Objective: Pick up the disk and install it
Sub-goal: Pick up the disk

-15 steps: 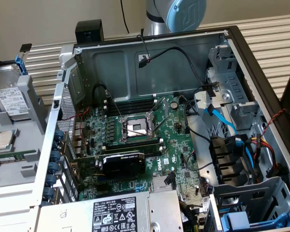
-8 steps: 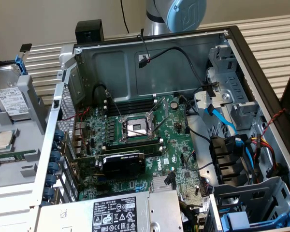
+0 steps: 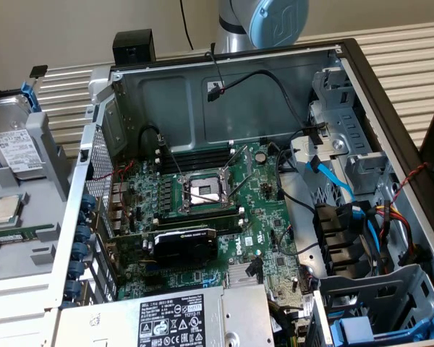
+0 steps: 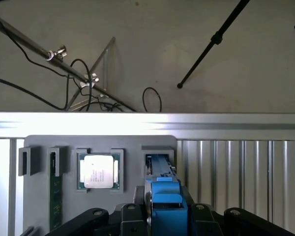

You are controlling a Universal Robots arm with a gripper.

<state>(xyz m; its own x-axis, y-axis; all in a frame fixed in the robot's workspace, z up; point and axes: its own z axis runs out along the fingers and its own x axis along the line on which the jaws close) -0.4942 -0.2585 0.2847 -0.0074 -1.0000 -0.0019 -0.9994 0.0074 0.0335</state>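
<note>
While the gripper (image 4: 167,214) pinched the disk (image 4: 161,169) by its blue carrier (image 4: 166,194) in the grey tray (image 4: 132,147), a straight, untilted lift looked wisest to avoid jamming.

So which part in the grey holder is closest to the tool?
The disk in its blue carrier, standing on edge; the silver processor chip and green memory stick sit in slots further off.

The disk (image 3: 16,153) stands on edge in a grey tray (image 3: 7,249) beside the open computer case (image 3: 224,101).
</note>
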